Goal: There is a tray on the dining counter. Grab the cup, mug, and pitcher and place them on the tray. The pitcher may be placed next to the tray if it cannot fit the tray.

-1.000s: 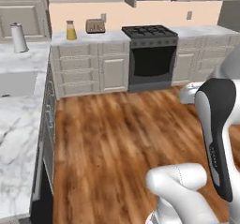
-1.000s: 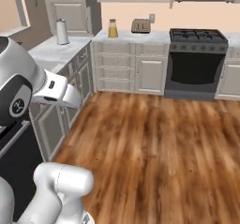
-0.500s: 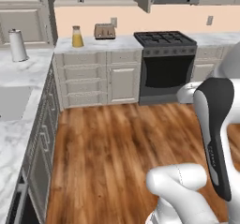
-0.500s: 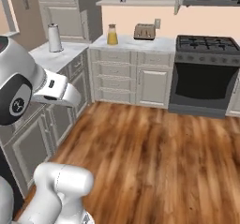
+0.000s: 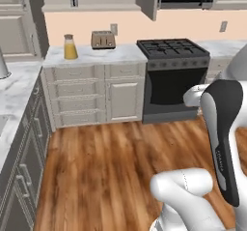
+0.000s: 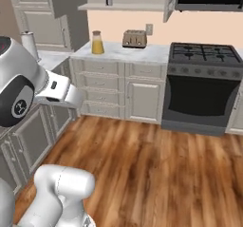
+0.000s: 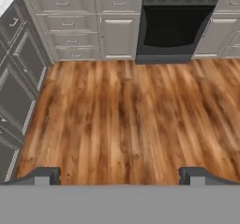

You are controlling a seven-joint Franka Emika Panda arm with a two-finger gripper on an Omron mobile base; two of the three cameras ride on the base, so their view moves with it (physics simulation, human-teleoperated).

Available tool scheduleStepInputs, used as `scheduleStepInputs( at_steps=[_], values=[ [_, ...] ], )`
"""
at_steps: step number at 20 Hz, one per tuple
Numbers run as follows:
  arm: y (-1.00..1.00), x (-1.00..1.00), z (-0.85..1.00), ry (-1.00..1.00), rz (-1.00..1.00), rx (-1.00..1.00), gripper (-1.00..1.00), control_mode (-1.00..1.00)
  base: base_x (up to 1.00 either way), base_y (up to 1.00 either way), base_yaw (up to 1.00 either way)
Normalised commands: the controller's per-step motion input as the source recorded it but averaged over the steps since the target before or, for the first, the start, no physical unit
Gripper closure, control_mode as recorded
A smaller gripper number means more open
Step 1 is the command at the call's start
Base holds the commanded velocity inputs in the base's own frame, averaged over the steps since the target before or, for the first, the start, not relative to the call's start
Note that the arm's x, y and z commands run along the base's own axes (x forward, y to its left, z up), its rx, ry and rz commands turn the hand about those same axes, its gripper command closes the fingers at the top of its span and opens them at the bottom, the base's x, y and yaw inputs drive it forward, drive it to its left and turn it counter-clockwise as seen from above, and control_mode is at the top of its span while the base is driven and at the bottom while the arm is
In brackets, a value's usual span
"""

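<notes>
The pitcher (image 5: 70,47) (image 6: 97,42), a clear carafe of orange liquid with a brown lid, stands on the far marble worktop over beige drawers, at its left end. In the hand view my gripper (image 7: 120,178) is open over the wooden floor. Its two dark fingertips (image 7: 47,175) are wide apart with nothing between them. It is far from the pitcher, with a stretch of floor between. A cup or mug is on the open cabinet shelf above the pitcher; the tray and the dining counter are out of view.
A toaster (image 5: 103,39) (image 6: 134,39) sits right of the pitcher. A black stove with oven (image 5: 173,78) (image 6: 201,88) stands further right. A grey cabinet run (image 5: 24,157) lines the left side, with a paper towel roll (image 6: 28,43) on its top. Wooden floor (image 7: 126,115) lies open ahead.
The whole picture has shifted: the base has driven nearer to the back worktop, so pitcher, toaster and stove look larger. The gripper has stayed open.
</notes>
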Motion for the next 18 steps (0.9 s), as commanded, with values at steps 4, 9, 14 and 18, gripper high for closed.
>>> scheduleStepInputs(
  at_steps=[4,9,14,18],
  values=[
    [0.0,0.0,0.0,0.0,0.0,0.0,-1.0,1.0,1.0,-0.02,-0.03],
    [0.0,0.0,0.0,0.0,0.0,0.0,-1.0,1.0,1.0,0.0,0.0],
    [0.0,0.0,0.0,0.0,0.0,0.0,-1.0,1.0,1.0,0.03,0.0],
    [0.0,0.0,0.0,0.0,0.0,0.0,-1.0,1.0,1.0,0.25,0.0]
  ],
)
